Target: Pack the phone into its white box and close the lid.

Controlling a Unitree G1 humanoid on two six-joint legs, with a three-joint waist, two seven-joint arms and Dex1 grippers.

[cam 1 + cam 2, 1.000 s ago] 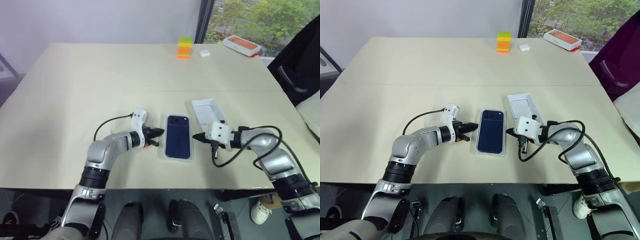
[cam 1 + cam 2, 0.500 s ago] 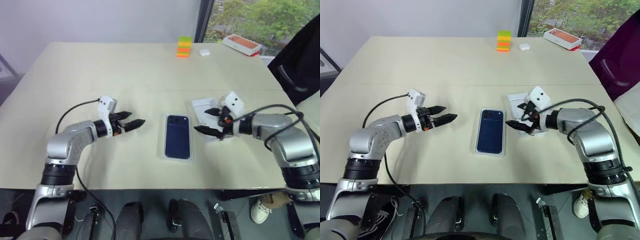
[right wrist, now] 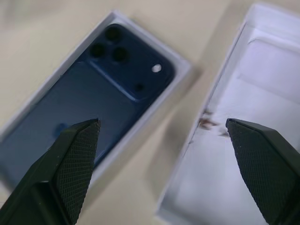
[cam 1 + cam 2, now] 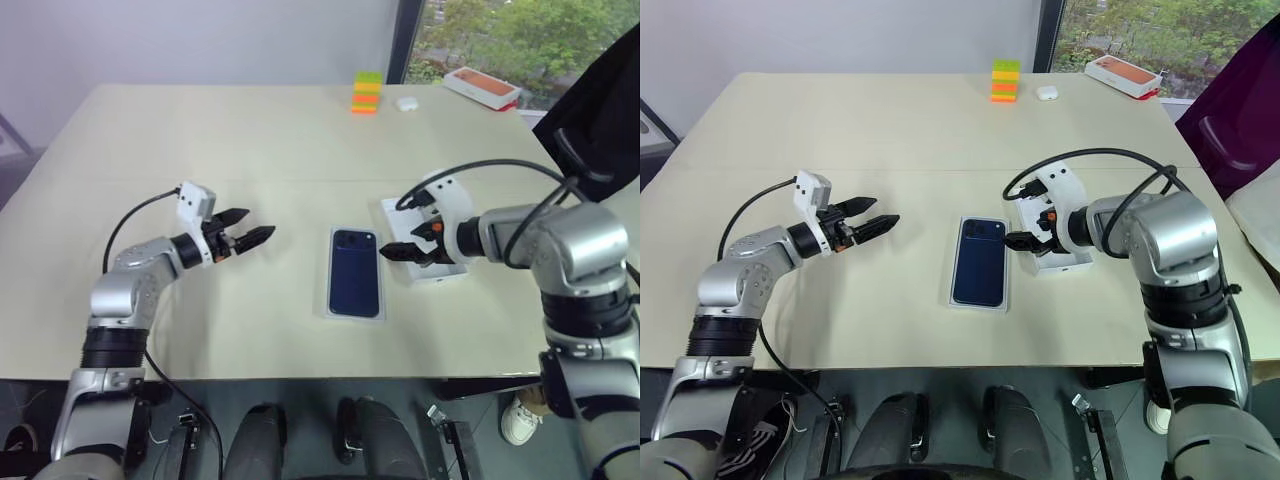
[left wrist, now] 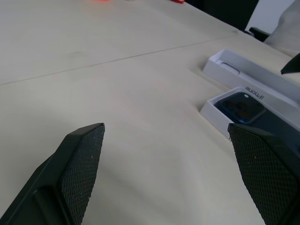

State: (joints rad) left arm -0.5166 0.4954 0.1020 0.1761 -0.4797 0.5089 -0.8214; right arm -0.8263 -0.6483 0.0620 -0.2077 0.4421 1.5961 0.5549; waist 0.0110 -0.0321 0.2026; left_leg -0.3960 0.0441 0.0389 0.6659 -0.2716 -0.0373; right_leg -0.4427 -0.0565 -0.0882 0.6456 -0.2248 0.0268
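Observation:
The dark navy phone (image 4: pixel 355 272) lies camera-side up inside the shallow white box (image 4: pixel 355 317) at the table's middle front. Just to its right lies the lid (image 4: pixel 441 273), upturned with its plain white inside showing. My right gripper (image 4: pixel 405 240) hangs open over the lid's left edge, tilted downward, with nothing between its fingers; in its wrist view the phone (image 3: pixel 93 93) and the lid (image 3: pixel 262 108) lie below. My left gripper (image 4: pixel 258 224) is open and empty, well to the left of the box, pointing toward the phone (image 5: pixel 239 105).
At the table's far edge stand a stack of coloured blocks (image 4: pixel 366 95), a small white case (image 4: pixel 406 103) and an orange-topped box (image 4: pixel 483 88). A dark chair (image 4: pixel 600 120) stands off the table's right side.
Both grippers were shut against the box's sides and now stand open. The left one has drawn away leftward and upward. The right one has risen and rolled over the lid.

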